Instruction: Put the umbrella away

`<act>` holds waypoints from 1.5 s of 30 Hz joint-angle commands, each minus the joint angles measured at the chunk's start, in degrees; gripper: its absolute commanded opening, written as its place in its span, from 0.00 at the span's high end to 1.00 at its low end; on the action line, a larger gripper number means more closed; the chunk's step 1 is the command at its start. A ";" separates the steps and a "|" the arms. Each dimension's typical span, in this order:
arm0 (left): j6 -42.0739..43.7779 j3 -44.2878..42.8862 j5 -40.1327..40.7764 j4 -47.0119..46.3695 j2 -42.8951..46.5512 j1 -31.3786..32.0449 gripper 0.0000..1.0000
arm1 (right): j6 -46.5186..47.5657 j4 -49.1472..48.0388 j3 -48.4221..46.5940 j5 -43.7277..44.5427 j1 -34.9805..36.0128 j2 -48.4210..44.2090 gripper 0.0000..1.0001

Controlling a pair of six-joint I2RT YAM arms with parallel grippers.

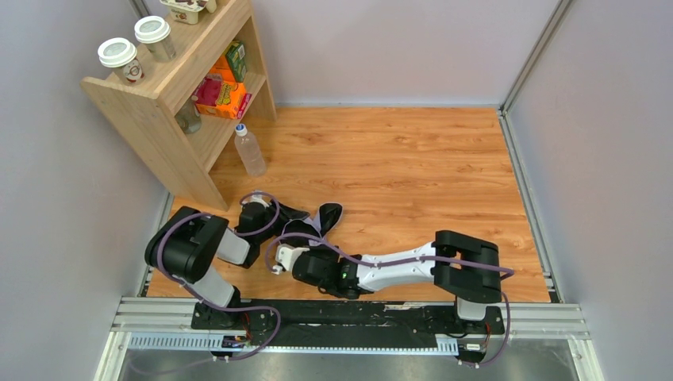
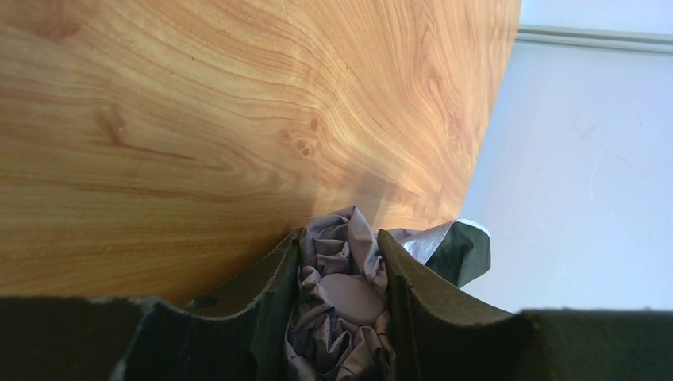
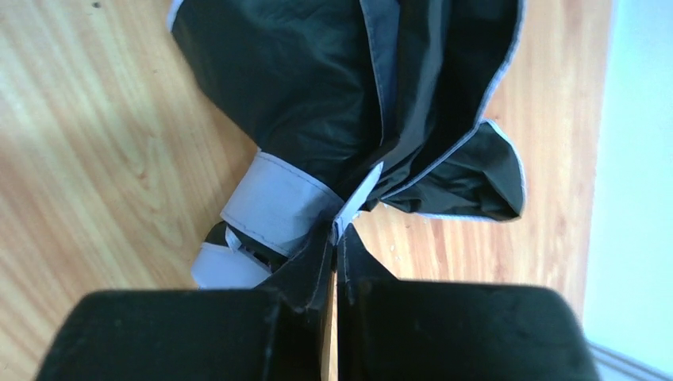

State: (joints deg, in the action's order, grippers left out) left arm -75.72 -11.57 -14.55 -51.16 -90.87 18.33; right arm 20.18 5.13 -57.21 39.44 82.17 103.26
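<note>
The umbrella (image 1: 325, 216) lies folded on the wooden table just ahead of the arm bases, showing its dark inner side with pale lavender edges. My left gripper (image 1: 282, 216) is shut on its crumpled lavender fabric (image 2: 343, 266), which fills the gap between the two fingers (image 2: 274, 298). My right gripper (image 1: 287, 248) comes in from the near side. In the right wrist view its jaws (image 3: 337, 238) are almost together, pinching a thin lavender edge of the umbrella (image 3: 317, 95) next to the pale wrap strap (image 3: 274, 202). The shaft and handle are hidden.
A wooden shelf unit (image 1: 171, 95) stands at the back left with two lidded cups (image 1: 119, 55) on top and orange and green boxes (image 1: 222, 95) inside. A clear water bottle (image 1: 248, 149) stands beside it. Grey walls enclose the table.
</note>
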 commanded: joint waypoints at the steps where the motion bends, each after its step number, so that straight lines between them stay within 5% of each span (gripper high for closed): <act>1: -0.90 0.24 -2.50 -2.96 -7.12 -0.49 1.00 | -2.95 10.16 -3.86 -26.14 -2.44 -0.52 0.97; 5: -4.15 2.16 -5.67 -15.80 -15.11 -1.98 1.00 | -5.76 10.53 -4.58 -33.81 -5.96 -0.52 0.97; 12: -7.86 3.48 -7.34 -26.53 -24.17 -2.07 1.00 | -5.25 11.13 -3.78 -33.73 -7.46 -2.72 0.89; 21: -5.67 2.96 -6.28 -19.96 -19.62 -2.07 1.00 | -5.07 14.55 -4.84 -38.47 -7.46 -3.07 0.80; 28: -4.26 2.26 -6.11 -15.38 -16.62 -2.24 1.00 | -8.49 12.54 -4.66 -43.30 -10.01 -3.60 0.83; 32: -5.04 2.78 -6.37 -17.12 -16.97 -2.24 1.00 | -8.59 12.19 -4.14 -44.01 -10.36 -4.65 0.72; 35: -4.96 2.44 -6.72 -17.31 -17.15 -2.50 1.00 | -9.54 10.44 -3.09 -47.42 -12.11 -5.09 0.85; 40: -4.52 2.43 -7.07 -16.78 -16.97 -2.42 1.00 | -12.18 6.22 -0.28 -54.19 -15.19 -8.07 0.73; 45: -3.65 2.43 -7.25 -15.65 -16.36 -2.59 1.00 | -14.56 5.42 -1.67 -63.60 -18.36 -5.89 0.83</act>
State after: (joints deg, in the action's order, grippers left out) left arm -79.81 -9.67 -24.08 -75.81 -107.11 15.99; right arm 9.69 11.64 -58.76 -10.83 64.51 96.03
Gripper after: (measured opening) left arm 0.439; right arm 0.181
